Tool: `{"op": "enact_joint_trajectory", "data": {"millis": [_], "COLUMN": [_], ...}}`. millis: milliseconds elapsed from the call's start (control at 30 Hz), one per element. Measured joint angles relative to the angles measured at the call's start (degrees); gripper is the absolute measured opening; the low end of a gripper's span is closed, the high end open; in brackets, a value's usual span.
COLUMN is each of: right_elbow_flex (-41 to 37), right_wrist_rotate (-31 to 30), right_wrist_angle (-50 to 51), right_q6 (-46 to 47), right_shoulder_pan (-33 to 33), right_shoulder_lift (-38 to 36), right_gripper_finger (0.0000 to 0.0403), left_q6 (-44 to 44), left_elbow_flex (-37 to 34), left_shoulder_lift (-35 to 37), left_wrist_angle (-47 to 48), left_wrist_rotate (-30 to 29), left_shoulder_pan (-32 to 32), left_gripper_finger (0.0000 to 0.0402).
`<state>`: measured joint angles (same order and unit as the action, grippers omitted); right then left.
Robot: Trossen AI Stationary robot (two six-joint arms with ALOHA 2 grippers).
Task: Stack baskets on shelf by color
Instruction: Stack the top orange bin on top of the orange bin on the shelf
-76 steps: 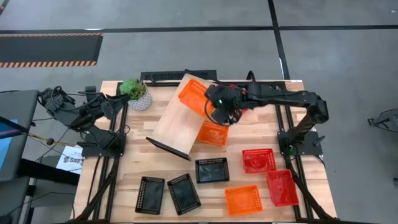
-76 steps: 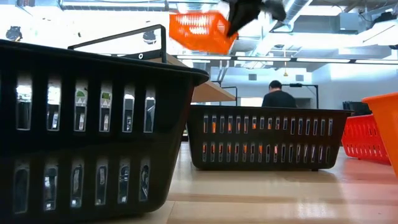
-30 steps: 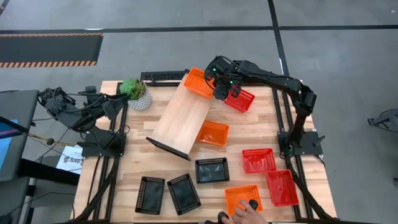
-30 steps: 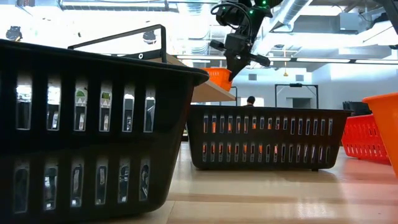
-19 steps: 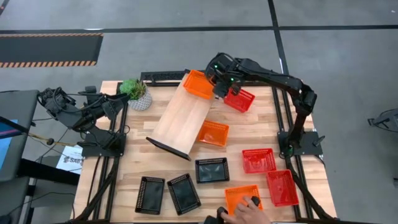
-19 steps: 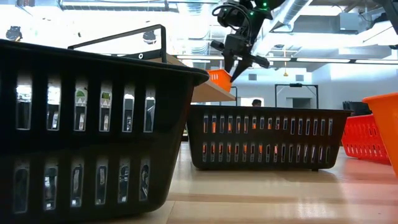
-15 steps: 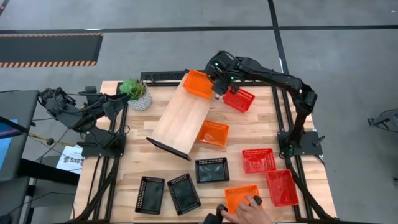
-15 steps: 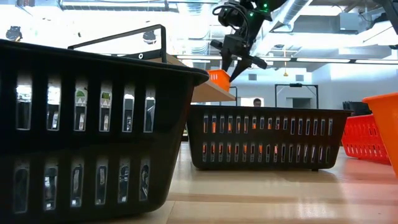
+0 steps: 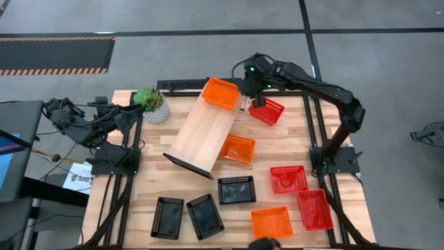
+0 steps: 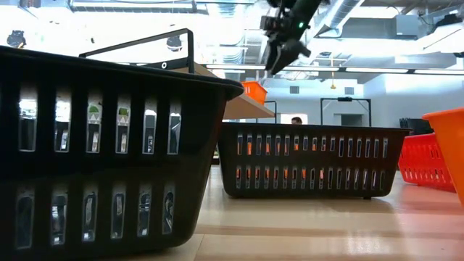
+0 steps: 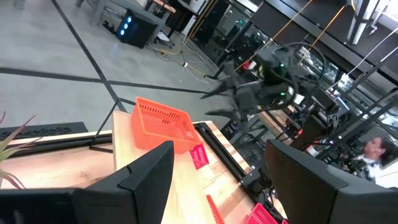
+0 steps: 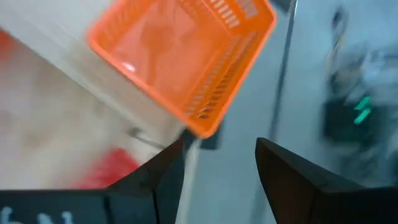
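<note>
Right gripper [image 9: 251, 91]: fingers apart, holding nothing, raised over the table's far edge; orange basket [image 9: 220, 94] just beside it, resting on the far end of the shelf [image 9: 202, 132]; a red basket [image 9: 267, 110] close on its other side, on the tabletop; left gripper [image 9: 132, 114]: spread wide, well apart at the table's left edge, beside a potted plant [image 9: 152, 103].

Both arms are dark, jointed and slim. A green light glows on the right arm's wrist [image 9: 251, 69]. Black cables trail along the left arm [image 9: 83, 125].
</note>
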<state>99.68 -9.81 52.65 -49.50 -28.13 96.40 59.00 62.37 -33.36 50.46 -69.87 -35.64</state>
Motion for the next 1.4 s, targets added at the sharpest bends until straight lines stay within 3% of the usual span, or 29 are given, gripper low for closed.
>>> {"op": "enact_joint_trajectory", "data": {"millis": [133,300,400,767,967,1167,1400], "right_elbow_flex": [0.02,0.02,-0.87,-15.92,-31.85,-45.03,-47.58], "right_wrist_rotate": [2.94,4.44,5.10,5.36,3.04,2.20,2.22], "right_wrist_angle": [8.00,21.82,28.42,26.80,8.54,-12.23,-16.64], "right_q6": [23.10,58.72,73.90,98.46,121.65,129.27,126.20], "right_shoulder_pan": [1.75,5.04,8.56,26.58,36.25,35.09,30.10], "right_shoulder_lift": [-2.76,-3.34,-3.23,-5.85,-15.23,-17.14,-11.31], "right_gripper_finger": [0.0216,0.0215,0.0214,0.0222,0.0222,0.0230,0.0231], "left_q6": [0.23,1.59,1.79,3.27,4.88,6.56,7.69], "left_elbow_flex": [0.00,0.02,0.00,0.00,0.00,0.00,0.00], "left_shoulder_lift": [0.00,0.00,0.00,0.00,0.00,-0.02,0.00], "left_wrist_angle": [-0.07,-0.09,-0.13,-0.17,0.13,0.17,0.20], "left_wrist_rotate": [-0.04,-0.09,-0.09,-0.04,-0.35,-1.33,-1.32], "left_shoulder_pan": [0.00,0.02,0.01,0.02,0.00,0.02,0.02], "left_gripper_finger": [0.0242,0.0242,0.0242,0.0242,0.0242,0.0242,0.0242]}}
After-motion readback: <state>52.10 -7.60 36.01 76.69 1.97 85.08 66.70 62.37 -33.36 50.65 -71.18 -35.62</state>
